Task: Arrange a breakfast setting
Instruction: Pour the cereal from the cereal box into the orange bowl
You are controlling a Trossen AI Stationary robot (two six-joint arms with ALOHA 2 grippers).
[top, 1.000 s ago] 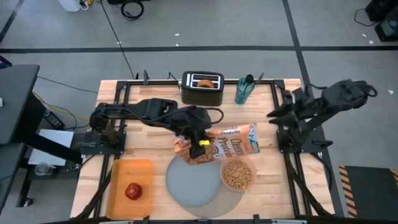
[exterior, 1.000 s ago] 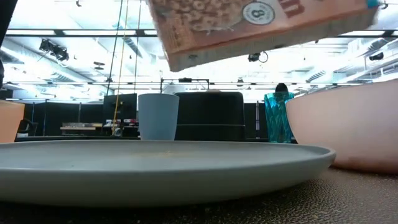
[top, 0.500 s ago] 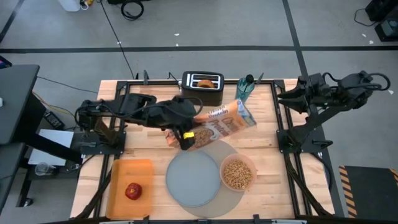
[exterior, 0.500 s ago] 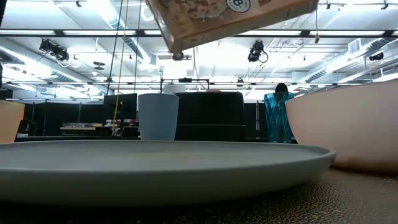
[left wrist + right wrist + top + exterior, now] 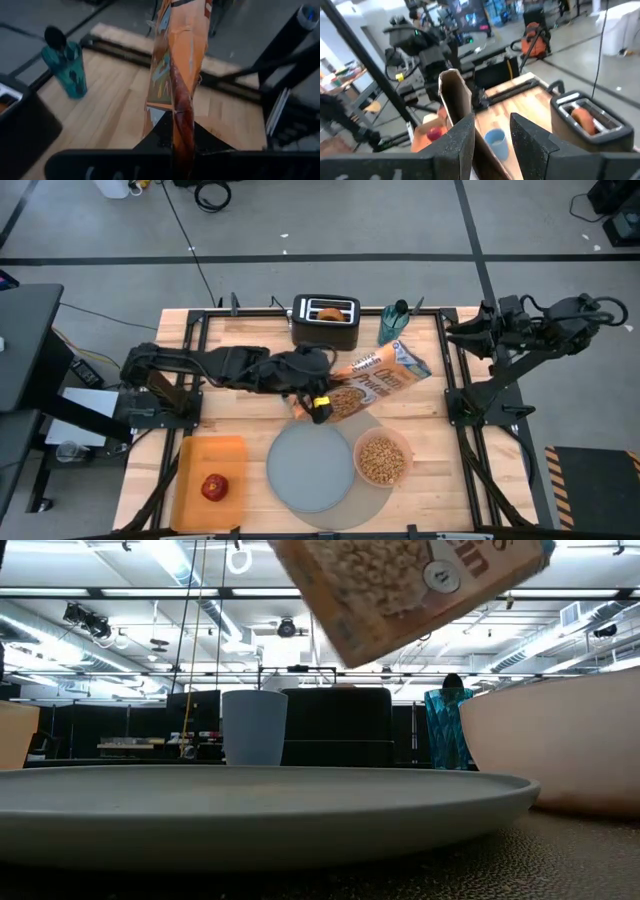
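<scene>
An orange cereal box [image 5: 375, 380] hangs over the table's middle, with my left gripper [image 5: 318, 408] shut on its near-left end. Its free end, open in the right wrist view [image 5: 452, 95], points toward the teal tumbler [image 5: 392, 328]. In front lie the round grey plate [image 5: 305, 470] on its larger grey mat [image 5: 370, 500] and the pink bowl [image 5: 408, 465], filled with cereal. The red apple [image 5: 213, 487] sits on an orange tray [image 5: 205, 455]. A bagel half [image 5: 328, 311] sticks out of the black toaster [image 5: 325, 332]. My right gripper [image 5: 447, 337] stands open at the far right, apart from the box. My left gripper pinches the cereal box's closed end [image 5: 176, 125] between its two fingers, across the box's thin side. The fingers come from the table's left and lie along the box. The box is lifted clear of the table and tilted, its free end [image 5: 420, 366] toward the far right.
A pale blue cup [image 5: 255, 727] stands behind the plate in the low view, hidden under my left arm in the high view. Bare wood shows between the box and the table's right edge. The black frame rails run along both sides.
My left gripper has swung the cereal box away from over the bowl: its free end has gone toward the far right, near the teal tumbler, and the box has tipped. My right gripper has drawn back toward the far right edge and is still moving.
</scene>
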